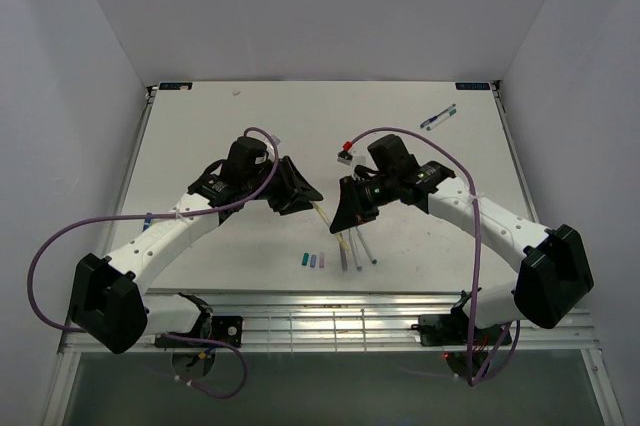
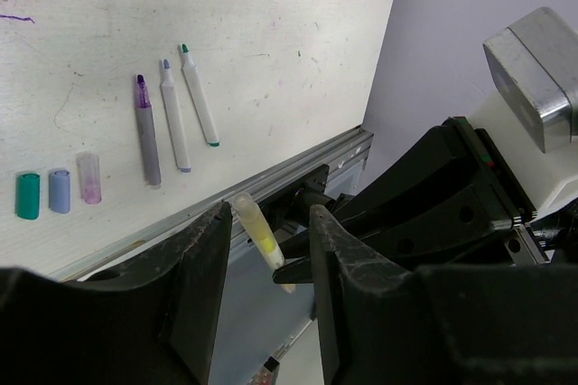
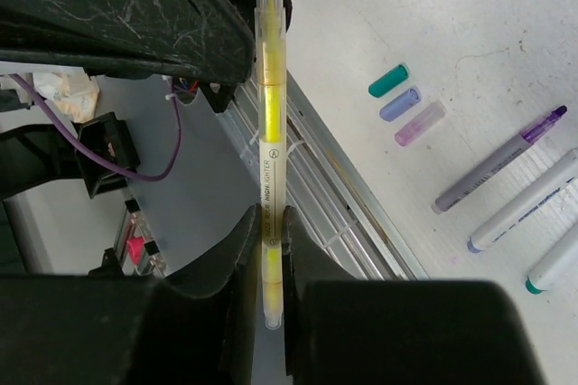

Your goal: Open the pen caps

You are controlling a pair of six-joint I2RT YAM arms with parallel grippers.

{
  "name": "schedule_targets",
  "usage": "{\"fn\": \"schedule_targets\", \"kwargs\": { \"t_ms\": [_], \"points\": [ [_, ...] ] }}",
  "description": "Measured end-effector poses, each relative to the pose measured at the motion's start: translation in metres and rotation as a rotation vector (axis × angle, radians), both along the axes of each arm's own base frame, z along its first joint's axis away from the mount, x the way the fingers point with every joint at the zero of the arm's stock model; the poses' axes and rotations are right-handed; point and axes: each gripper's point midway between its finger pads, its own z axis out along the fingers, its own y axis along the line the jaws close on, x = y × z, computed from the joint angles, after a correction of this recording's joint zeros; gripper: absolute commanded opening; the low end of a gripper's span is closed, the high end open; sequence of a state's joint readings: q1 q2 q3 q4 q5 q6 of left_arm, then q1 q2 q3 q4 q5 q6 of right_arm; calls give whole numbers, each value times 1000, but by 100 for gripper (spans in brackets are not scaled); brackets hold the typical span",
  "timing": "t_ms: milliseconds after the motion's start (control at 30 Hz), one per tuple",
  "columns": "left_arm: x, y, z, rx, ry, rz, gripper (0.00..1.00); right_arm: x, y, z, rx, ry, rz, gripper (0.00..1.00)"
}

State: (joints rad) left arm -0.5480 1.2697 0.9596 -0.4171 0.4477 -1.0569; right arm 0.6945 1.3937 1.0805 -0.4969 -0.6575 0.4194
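My right gripper is shut on the barrel of a yellow highlighter pen, held in the air above the table's near edge. The pen's pale yellow cap reaches in between the fingers of my left gripper, which stand open on either side of it. In the top view the two grippers meet over the table's middle with the pen between them. A green cap, a blue cap and a purple cap lie loose in a row. Beside them lie three uncapped pens.
Another pen lies at the table's far right. A small red and white object sits behind the right gripper. A metal rail runs along the table's near edge. Purple cables loop from both arms.
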Motion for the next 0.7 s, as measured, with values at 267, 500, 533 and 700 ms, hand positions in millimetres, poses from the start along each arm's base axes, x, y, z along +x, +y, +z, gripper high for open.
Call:
{"fn": "schedule_targets", "kwargs": {
  "t_ms": [267, 500, 533, 700],
  "points": [
    [0, 0, 0, 1, -1, -1, 48, 1, 3, 5, 17, -2, -8, 8],
    [1, 0, -3, 5, 4, -2, 39, 0, 5, 6, 25, -2, -3, 8],
    [1, 0, -3, 6, 5, -2, 37, 0, 5, 7, 26, -2, -3, 8],
    [2, -1, -7, 12, 9, -6, 27, -1, 6, 7, 29, 2, -3, 8]
  ]
}}
